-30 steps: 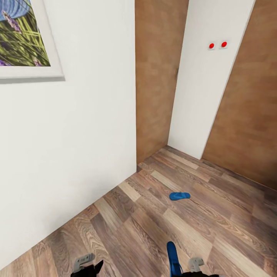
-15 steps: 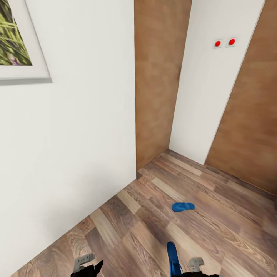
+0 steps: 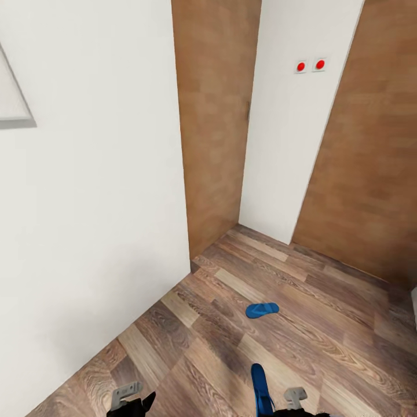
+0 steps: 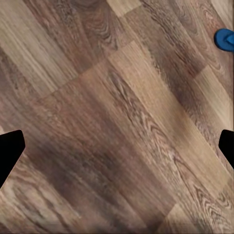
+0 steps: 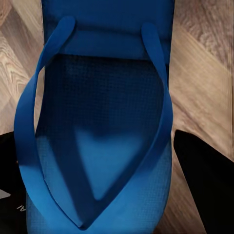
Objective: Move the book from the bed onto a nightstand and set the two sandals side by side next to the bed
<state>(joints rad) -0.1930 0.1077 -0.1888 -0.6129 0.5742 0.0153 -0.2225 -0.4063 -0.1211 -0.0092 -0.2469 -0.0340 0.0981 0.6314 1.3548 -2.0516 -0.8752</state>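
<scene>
Two sandals: both bright blue; one lies flat on the wood-plank floor (image 3: 324, 341) ahead, the other is carried by the right arm.
Loose sandal (image 3: 262, 310): alone on the planks, well apart from the robot, out from the corner where a white wall panel (image 3: 289, 133) meets brown wood panelling (image 3: 211, 116); a blue sliver of it (image 4: 225, 39) also shows at the edge of the left wrist view.
Held sandal (image 3: 260, 389): pokes forward from the right gripper (image 3: 278, 405); in the right wrist view its straps and sole (image 5: 102, 122) sit close between the dark fingers (image 5: 207, 190).
Right gripper: clamped on the held sandal.
Left gripper (image 4: 117, 151): fingers spread wide apart, nothing between them, bare planks beneath; its grey bracket (image 3: 126, 394) shows low in the head view.
Walls: a large white wall (image 3: 87, 202) at left carries a picture frame's corner (image 3: 13, 107); two red round buttons (image 3: 310, 65) sit high on the white panel.
</scene>
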